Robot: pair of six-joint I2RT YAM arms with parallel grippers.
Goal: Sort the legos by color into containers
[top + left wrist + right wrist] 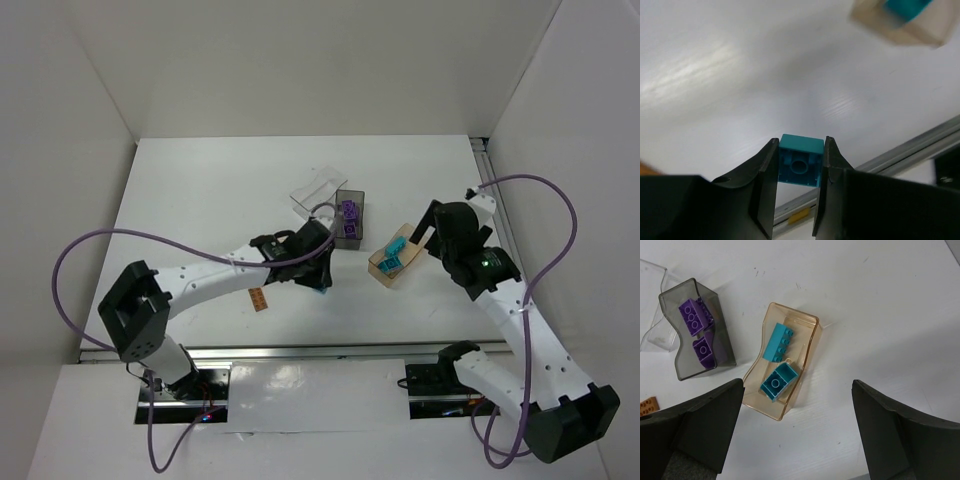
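My left gripper (321, 283) is shut on a teal brick (800, 160), held above the table, hollow underside toward the wrist camera; it shows teal under the fingers in the top view (322, 289). The tan tray (782, 360) holds two teal bricks (778, 381) (392, 257) and lies right of the left gripper. The dark smoky tray (697, 330) holds purple bricks (691, 317) and sits just behind the left gripper (349, 216). The clear tray (318, 194) is beside it. My right gripper (797, 425) is open and empty above the tan tray. An orange brick (259, 299) lies on the table.
The orange brick also shows at the left edge of the right wrist view (648, 404). The metal rail (330, 352) runs along the table's near edge. White walls enclose the table (200, 190) on three sides.
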